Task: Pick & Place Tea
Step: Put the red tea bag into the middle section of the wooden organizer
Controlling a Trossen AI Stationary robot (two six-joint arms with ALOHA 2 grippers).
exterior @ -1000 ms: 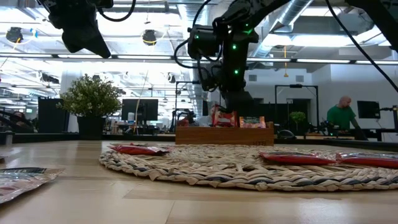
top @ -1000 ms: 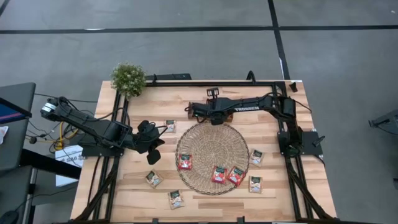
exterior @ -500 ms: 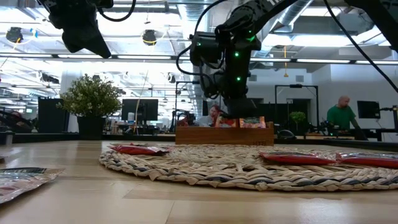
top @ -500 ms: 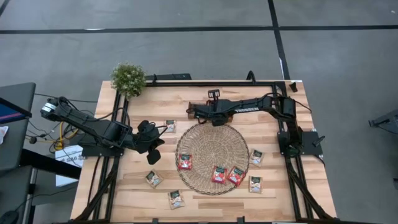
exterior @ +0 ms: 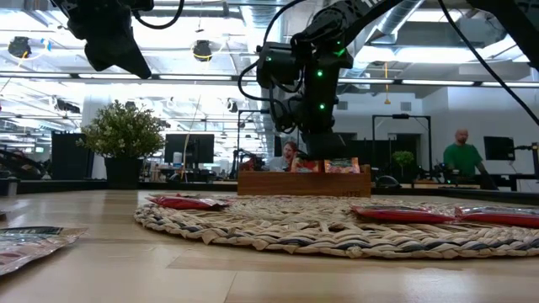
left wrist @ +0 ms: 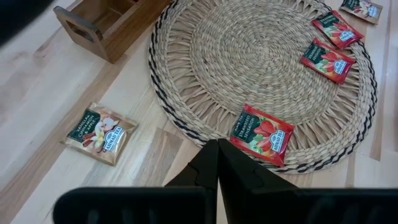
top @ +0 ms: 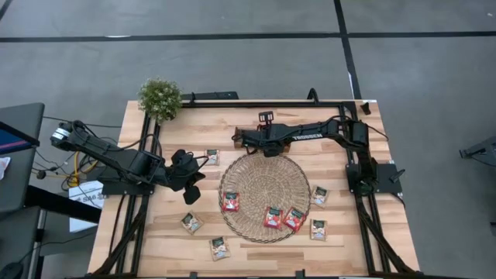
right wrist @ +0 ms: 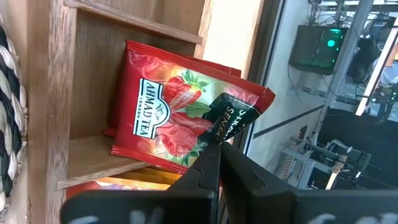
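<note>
My right gripper (right wrist: 217,148) reaches into the brown wooden tray (right wrist: 56,93) at the far side of the round straw mat (top: 265,196) and is shut on a red strawberry tea sachet (right wrist: 155,124). In the low view the sachet's top (exterior: 306,165) shows above the tray's rim. Three red sachets (top: 230,202) (top: 273,217) (top: 294,219) lie flat on the mat. Several whitish sachets (top: 211,156) (top: 191,223) (top: 318,195) lie on the table around it. My left gripper (left wrist: 217,148) is shut and hovers over the table by the mat's left edge, holding nothing. My right gripper pinches the red sachet between its two fingers (right wrist: 205,168) at a dark-printed patch (right wrist: 227,121) on the edge nearest them. The sachet stands tilted in a tray compartment, leaning on another red sachet behind it, with its lower edge on the compartment's floor (right wrist: 93,155).
A potted plant (top: 160,97) stands at the table's far left corner. Another sachet (exterior: 341,165) stands in the tray beside the held one. A red sachet (left wrist: 261,134) lies on the mat's rim just in front of my left gripper. People sit in the room beyond the table.
My right gripper has come down toward the wooden tray, still shut on the red sachet. The sachet's top showed above the tray's rim a second ago and still shows there now. The left arm has kept still.
</note>
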